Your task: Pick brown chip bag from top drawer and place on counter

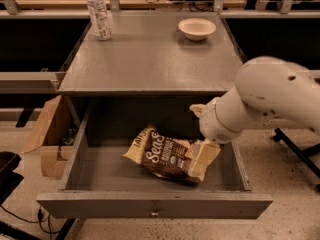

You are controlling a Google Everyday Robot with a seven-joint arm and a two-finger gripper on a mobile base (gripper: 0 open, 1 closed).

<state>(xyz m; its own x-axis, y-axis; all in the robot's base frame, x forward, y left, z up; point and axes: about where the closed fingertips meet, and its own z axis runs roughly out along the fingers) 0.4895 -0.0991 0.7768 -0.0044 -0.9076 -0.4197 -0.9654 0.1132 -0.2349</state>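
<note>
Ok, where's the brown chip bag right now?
In the camera view, the brown chip bag lies in the open top drawer, slightly right of centre; the gripper is at the bag's right end.

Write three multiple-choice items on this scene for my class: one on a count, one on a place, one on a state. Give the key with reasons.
1. How many bowls stand on the counter?
A. none
B. one
C. three

2. Where is the hand?
A. on the counter
B. above the bag's right end
C. on the floor

3. The drawer is:
A. shut
B. open
C. taken out of the cabinet

Key:
1 B: just one, white, at the back right.
2 B: the hand is coming down open above the bag's right end.
3 B: the drawer is pulled out, with the bag lying in it.
</note>
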